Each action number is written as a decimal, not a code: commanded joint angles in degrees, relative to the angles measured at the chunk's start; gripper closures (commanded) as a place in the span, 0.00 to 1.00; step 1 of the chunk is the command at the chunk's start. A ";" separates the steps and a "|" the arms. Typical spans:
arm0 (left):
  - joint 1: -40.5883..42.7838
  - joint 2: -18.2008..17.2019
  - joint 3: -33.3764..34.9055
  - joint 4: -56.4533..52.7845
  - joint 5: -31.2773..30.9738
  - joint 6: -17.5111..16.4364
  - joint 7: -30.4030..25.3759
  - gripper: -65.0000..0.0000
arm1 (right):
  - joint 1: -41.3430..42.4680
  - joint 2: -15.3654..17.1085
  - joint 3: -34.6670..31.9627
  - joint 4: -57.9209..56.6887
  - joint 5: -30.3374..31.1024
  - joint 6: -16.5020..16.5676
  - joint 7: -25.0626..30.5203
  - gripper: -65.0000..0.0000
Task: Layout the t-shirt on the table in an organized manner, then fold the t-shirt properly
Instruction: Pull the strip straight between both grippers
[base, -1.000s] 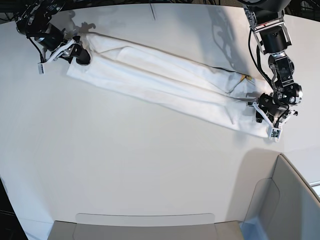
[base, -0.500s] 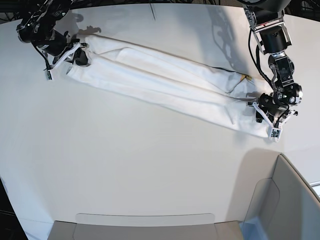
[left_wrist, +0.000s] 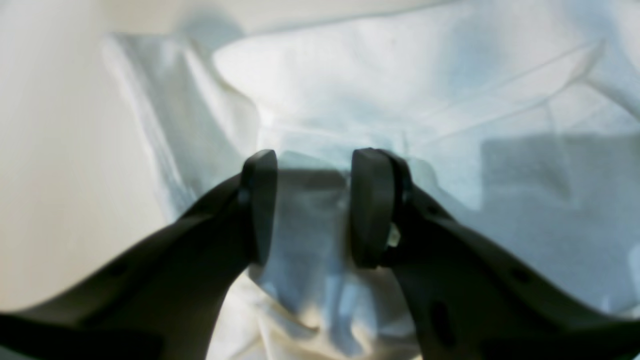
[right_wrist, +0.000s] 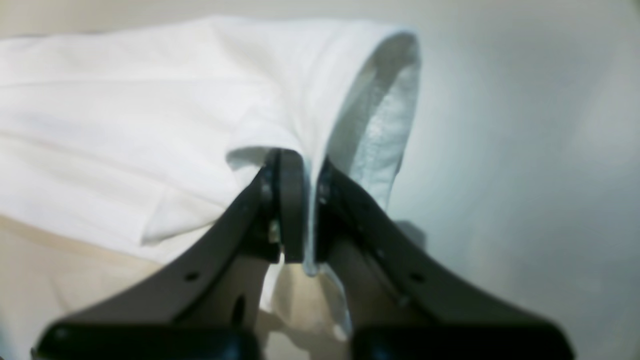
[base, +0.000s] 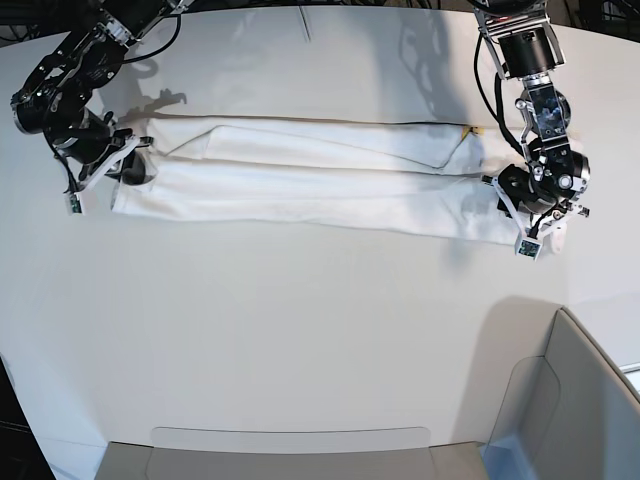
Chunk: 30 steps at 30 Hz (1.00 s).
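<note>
Cloth sits between both sets of jaws. On the right gripper (right_wrist: 299, 210) the jaws are pinched almost together on a folded edge of the shirt (base: 300, 180), a thin layer of fabric running down between the pads. On the left gripper (left_wrist: 312, 207) the jaws stand noticeably apart, with bunched cloth lying in the gap; they look to be holding that thicker bundle, but the wrist view is too blurred to say how firmly.

Out from the grippers, the shirt is stretched into 1 long narrow band across the far half of the counter (base: 300, 350), folded lengthwise into 2 or more layers, white side up with only a speck of orange print showing near the left gripper's end. The right gripper holds the end on the base view's left, the left gripper the end on its right. A grey-white bin (base: 580, 400) stands at the near corner, well apart from the cloth.

Risks from here, as I judge them: the thin pinch on the right could slip if the 2 arms pull apart too hard, dropping that end and spoiling the lengthwise folds. The looser left hold could shed a layer when lifted, so only part of the band follows. Uneven lift would twist the band and skew the next fold.
</note>
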<state>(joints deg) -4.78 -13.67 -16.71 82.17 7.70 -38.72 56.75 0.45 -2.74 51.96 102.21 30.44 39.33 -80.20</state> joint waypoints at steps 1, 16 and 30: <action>0.16 -0.35 0.23 -0.11 0.25 -1.28 2.28 0.62 | 2.06 1.64 0.12 0.95 -0.24 0.67 1.13 1.00; 0.86 -0.26 -3.82 0.25 -0.01 -1.28 2.28 0.62 | 8.21 7.18 -0.49 0.95 -2.08 0.67 1.13 1.00; -3.27 1.41 -15.95 9.39 -0.01 -1.28 10.46 0.62 | 8.12 7.01 -0.49 -1.33 -2.17 0.67 1.22 1.00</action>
<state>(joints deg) -6.85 -11.46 -32.64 90.45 7.75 -40.27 67.70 7.49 3.29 51.31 99.98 28.05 39.33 -80.01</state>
